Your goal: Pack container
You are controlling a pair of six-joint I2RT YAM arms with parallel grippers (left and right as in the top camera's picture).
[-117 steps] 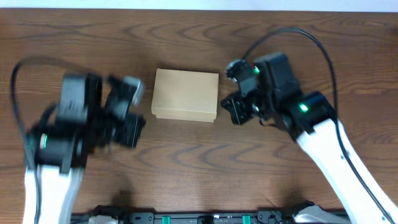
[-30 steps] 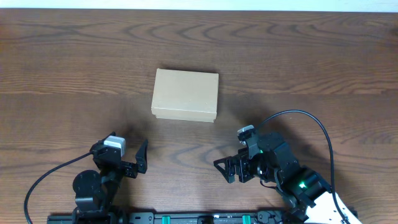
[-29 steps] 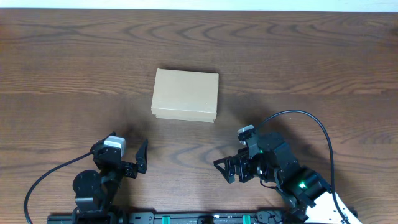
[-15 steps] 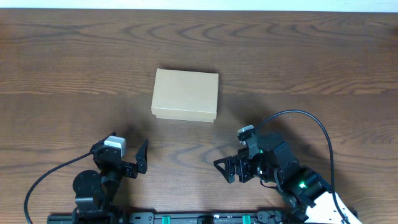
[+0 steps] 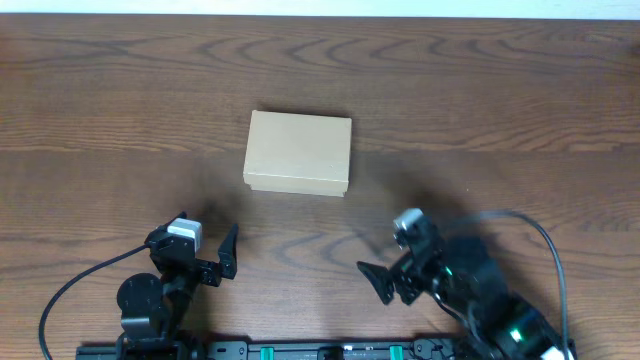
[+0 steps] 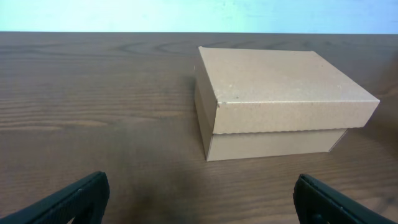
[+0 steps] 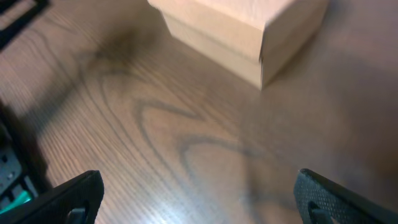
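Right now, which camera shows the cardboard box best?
The left wrist view: the container sits sharp, lid shut, top and two sides visible. Overhead shows mostly its top; right wrist catches one blurred corner.

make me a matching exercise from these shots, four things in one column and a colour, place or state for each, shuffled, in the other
Things:
1. cardboard box
2. left hand
3. right hand
4. table

Descriptions:
a. open, blurred in the overhead view, near edge
b. dark brown wood grain
c. light brown, closed, mid-table
d. open, sharp in the overhead view, near edge

Pairs: 1-c, 2-d, 3-a, 4-b
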